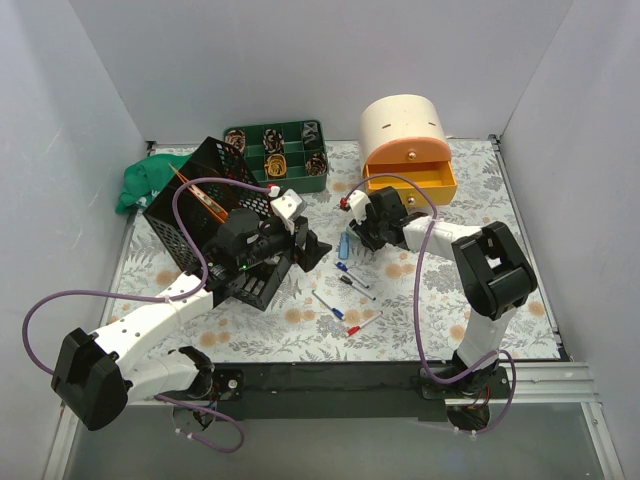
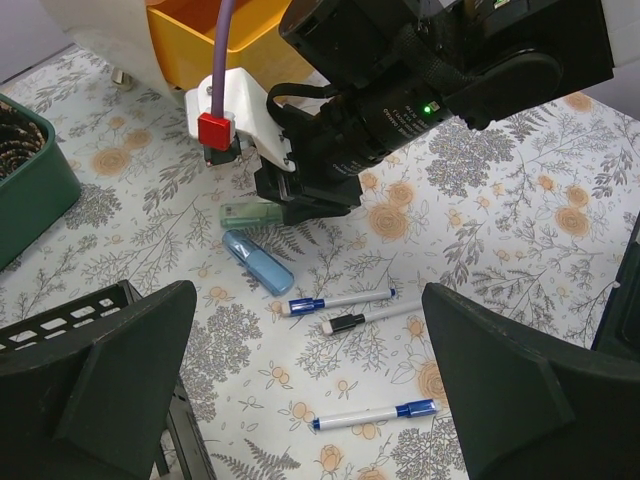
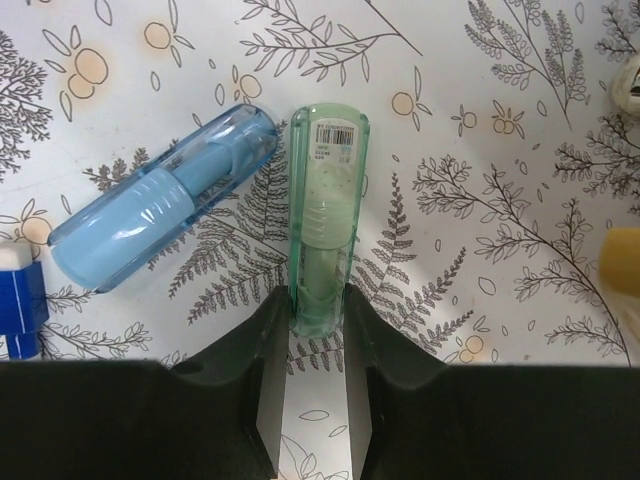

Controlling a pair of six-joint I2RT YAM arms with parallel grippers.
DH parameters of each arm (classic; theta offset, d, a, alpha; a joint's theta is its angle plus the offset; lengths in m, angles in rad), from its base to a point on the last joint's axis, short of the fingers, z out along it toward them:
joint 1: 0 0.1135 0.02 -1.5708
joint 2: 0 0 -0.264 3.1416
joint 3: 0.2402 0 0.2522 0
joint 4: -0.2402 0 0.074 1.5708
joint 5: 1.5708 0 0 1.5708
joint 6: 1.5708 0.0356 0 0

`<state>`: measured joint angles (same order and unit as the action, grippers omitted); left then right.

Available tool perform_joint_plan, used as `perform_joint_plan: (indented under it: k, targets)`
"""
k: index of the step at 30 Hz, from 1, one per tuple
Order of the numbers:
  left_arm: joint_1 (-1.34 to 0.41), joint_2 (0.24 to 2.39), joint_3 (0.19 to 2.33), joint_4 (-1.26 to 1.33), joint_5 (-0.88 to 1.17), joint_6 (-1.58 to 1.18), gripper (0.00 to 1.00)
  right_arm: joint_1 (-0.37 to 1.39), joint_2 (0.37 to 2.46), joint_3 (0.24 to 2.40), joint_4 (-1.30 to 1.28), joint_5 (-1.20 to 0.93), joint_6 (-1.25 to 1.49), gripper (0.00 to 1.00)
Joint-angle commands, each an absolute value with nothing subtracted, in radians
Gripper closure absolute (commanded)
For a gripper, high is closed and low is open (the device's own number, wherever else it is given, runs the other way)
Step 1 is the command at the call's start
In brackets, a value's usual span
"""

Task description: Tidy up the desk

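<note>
We are mid-pickup: right tool [image 3: 317,315] pinched on the green tube [image 3: 325,200] lying on the table [image 3: 500,90]; left tool [image 2: 308,295] wide, empty; next, we judge, a clean lift.

In the right wrist view the blue tube [image 3: 160,215] lay slanted just left of the green tube [image 3: 325,210], their far ends almost touching, the gap widening nearer the camera; bare desk [image 3: 500,230] lay open on the green tube's right. Loose markers [image 1: 355,285] crowded the near side, the orange drawer [image 1: 412,182] stood behind
</note>
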<state>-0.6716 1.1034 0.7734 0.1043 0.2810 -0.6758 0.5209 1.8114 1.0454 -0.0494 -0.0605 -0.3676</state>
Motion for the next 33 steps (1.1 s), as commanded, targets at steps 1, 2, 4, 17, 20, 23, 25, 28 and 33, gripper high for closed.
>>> perform_joint_plan:
  k: [1, 2, 4, 17, 20, 23, 25, 28, 33]
  targets:
    - [-0.678, 1.080, 0.805, 0.095, 0.273, -0.660, 0.02, 0.520, 1.786, 1.040, -0.129, -0.129, -0.383, 0.86]
    - [-0.678, 1.077, 0.805, 0.095, 0.272, -0.658, 0.02, 0.520, 1.773, 1.035, -0.132, -0.135, -0.393, 0.87]
    - [-0.678, 1.075, 0.805, 0.095, 0.272, -0.658, 0.02, 0.520, 1.720, 1.022, -0.147, -0.162, -0.432, 0.89]
    - [-0.678, 1.086, 0.807, 0.095, 0.282, -0.664, 0.02, 0.506, 1.323, 0.948, -0.317, -0.284, -0.626, 0.91]
    - [-0.678, 1.092, 0.807, 0.095, 0.282, -0.667, 0.02, 0.476, 1.256, 0.994, -0.354, -0.264, -0.646, 0.91]
    - [-0.678, 1.098, 0.808, 0.095, 0.285, -0.669, 0.02, 0.408, 1.246, 1.087, -0.393, -0.244, -0.669, 0.91]
    - [-0.678, 1.098, 0.808, 0.095, 0.284, -0.669, 0.02, 0.362, 1.255, 1.153, -0.405, -0.248, -0.684, 0.91]
    - [-0.678, 1.097, 0.807, 0.095, 0.278, -0.667, 0.02, 0.279, 1.284, 1.241, -0.429, -0.264, -0.721, 0.91]
    - [-0.680, 1.098, 0.807, 0.095, 0.284, -0.667, 0.02, 0.199, 1.362, 1.359, -0.491, -0.255, -0.830, 0.89]
